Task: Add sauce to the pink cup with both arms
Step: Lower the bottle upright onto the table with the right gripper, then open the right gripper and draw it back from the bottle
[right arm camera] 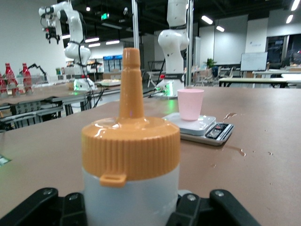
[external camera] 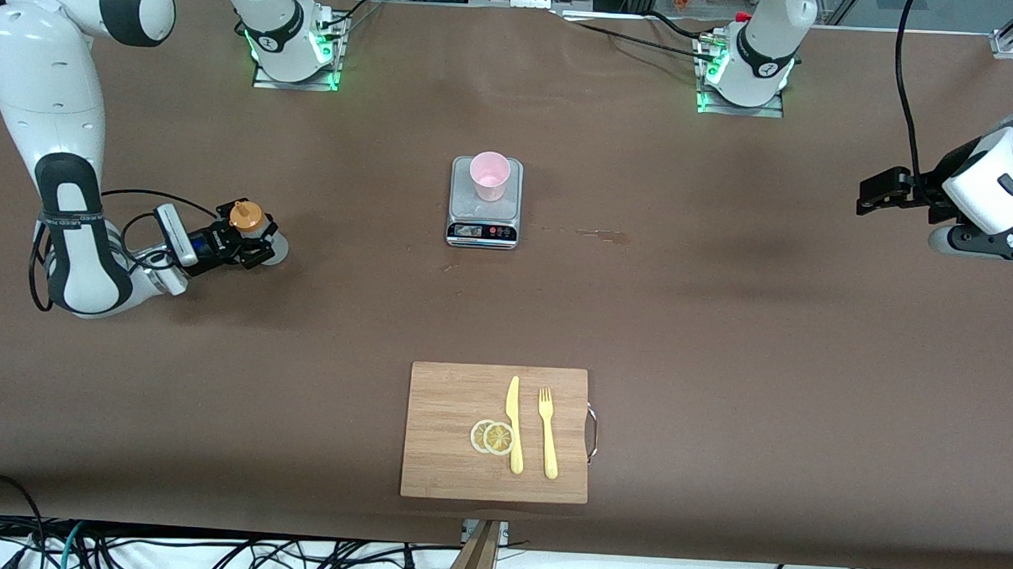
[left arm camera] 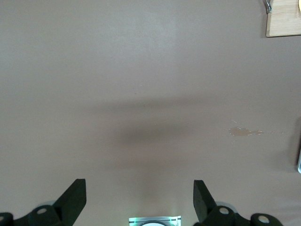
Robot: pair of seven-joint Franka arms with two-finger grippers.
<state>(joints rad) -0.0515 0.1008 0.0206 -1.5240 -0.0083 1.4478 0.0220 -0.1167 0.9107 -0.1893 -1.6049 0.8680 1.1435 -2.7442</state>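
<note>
- The right gripper (external camera: 251,240), low at the right arm's end of the table, appears clenched around the sauce (external camera: 249,222); its pads are hidden, but the bottle stands upright, nozzle clear for pouring.
- The pink cup (external camera: 489,175) sits on the scale (external camera: 485,201), presumably so the dose can be weighed.
- The left gripper (left arm camera: 139,200) waits spread open over bare table.

No text, label or number on the scale (external camera: 485,203) or elsewhere is readable.
</note>
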